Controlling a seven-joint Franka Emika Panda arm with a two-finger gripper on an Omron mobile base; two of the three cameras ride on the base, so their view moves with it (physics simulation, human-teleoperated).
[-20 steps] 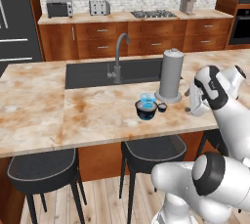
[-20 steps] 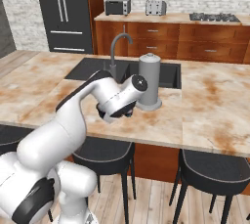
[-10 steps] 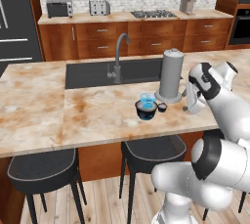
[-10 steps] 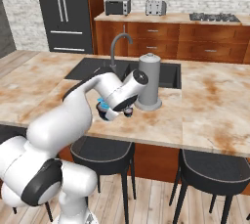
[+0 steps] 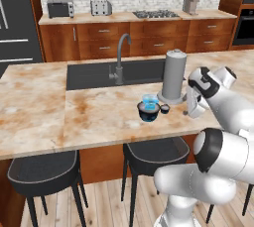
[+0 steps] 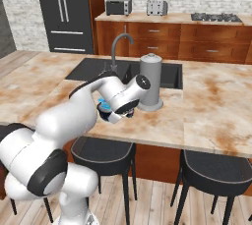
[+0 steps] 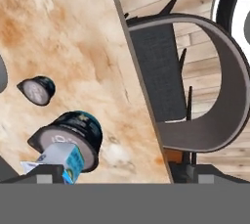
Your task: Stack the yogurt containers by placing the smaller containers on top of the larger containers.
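Navy tub (image 5: 149,112) sits on the marble counter (image 5: 74,107) with the light-blue cup (image 5: 150,100) already on top of it, and the tiny dark cup (image 5: 164,108) rests just beside it at its three o'clock, so the step in hand appears to be fetching that last cup. The gripper (image 5: 190,103), at three o'clock of the cups, has its fingers fully spread and holds nothing; bring them down squarely over the tiny cup and close gently. Keep clear of the tall grey cylinder (image 5: 173,76) at twelve o'clock of the cups, the sink (image 5: 116,73) and faucet (image 5: 120,60) beyond, and the stools (image 5: 154,154) below the counter edge.
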